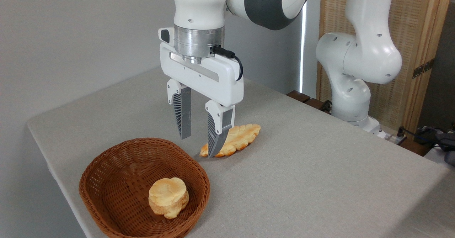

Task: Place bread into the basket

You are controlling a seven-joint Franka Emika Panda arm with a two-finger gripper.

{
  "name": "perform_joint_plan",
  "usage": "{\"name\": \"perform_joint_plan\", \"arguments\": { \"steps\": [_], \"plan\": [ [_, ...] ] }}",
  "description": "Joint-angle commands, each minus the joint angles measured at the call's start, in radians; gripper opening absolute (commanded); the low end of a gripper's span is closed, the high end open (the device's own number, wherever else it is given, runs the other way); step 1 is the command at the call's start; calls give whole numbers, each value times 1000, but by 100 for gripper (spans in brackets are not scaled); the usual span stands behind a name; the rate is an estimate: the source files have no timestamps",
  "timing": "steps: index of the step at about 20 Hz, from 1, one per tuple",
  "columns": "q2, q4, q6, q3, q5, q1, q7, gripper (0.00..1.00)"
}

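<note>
The claw (199, 146) hangs spread over the bread's (235, 139) left tip, mid-worktop (320, 181) beside the basket (106, 174), so closing there would pinch only air, well above the bread.

A small bun (168, 196) occupies the right side of the basket (106, 167); its left side is bare. Open table (320, 174) surrounds the bread (240, 138).
</note>
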Motion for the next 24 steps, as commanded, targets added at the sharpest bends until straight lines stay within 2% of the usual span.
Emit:
{"name": "perform_joint_plan", "arguments": {
  "steps": [1,9,16,18,22,24],
  "plan": [
    [-6,6,-48,-9,-11,10,4,100],
    [-7,5,-61,-12,-11,7,4,100],
    [-24,-11,-144,-15,-11,-9,4,100],
    [-44,-49,-145,-15,-11,-11,4,100],
    [-67,-133,-130,-14,-13,-77,3,100],
    [-67,-158,-128,-12,-13,-94,3,100]
  ]
}}
